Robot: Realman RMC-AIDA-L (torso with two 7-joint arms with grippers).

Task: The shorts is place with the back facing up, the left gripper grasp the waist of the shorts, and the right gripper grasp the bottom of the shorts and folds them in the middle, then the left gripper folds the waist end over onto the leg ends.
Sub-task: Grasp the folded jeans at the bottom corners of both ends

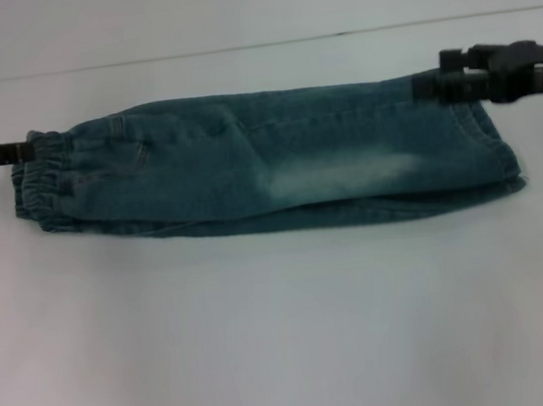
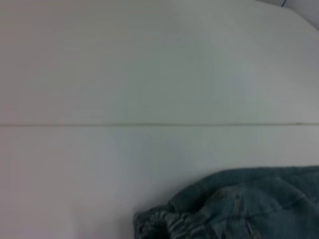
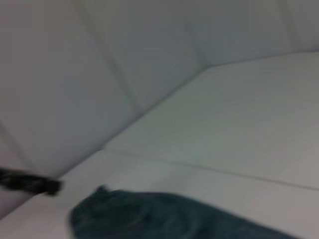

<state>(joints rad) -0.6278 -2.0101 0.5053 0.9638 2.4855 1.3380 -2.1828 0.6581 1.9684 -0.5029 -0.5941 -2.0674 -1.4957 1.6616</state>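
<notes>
The blue-green denim shorts (image 1: 267,164) lie on the white table, doubled lengthwise into a long band with a pale faded patch on top. The puckered waist (image 1: 42,187) points left and the flat leg hems (image 1: 498,150) point right. My left gripper (image 1: 27,150) hovers above the far corner of the waist. The right gripper (image 1: 428,87), on the labelled arm, moves over the far edge near the hems. In the left wrist view only the waist (image 2: 169,221) and the pocket area beside it show. The right wrist view shows the shorts (image 3: 164,216) and, farther off, the left gripper (image 3: 35,184).
A white table (image 1: 288,340) spreads out in front of the shorts. A thin seam (image 1: 233,48) runs across it behind them. Pale padded walls (image 3: 75,74) rise beyond the table in the right wrist view.
</notes>
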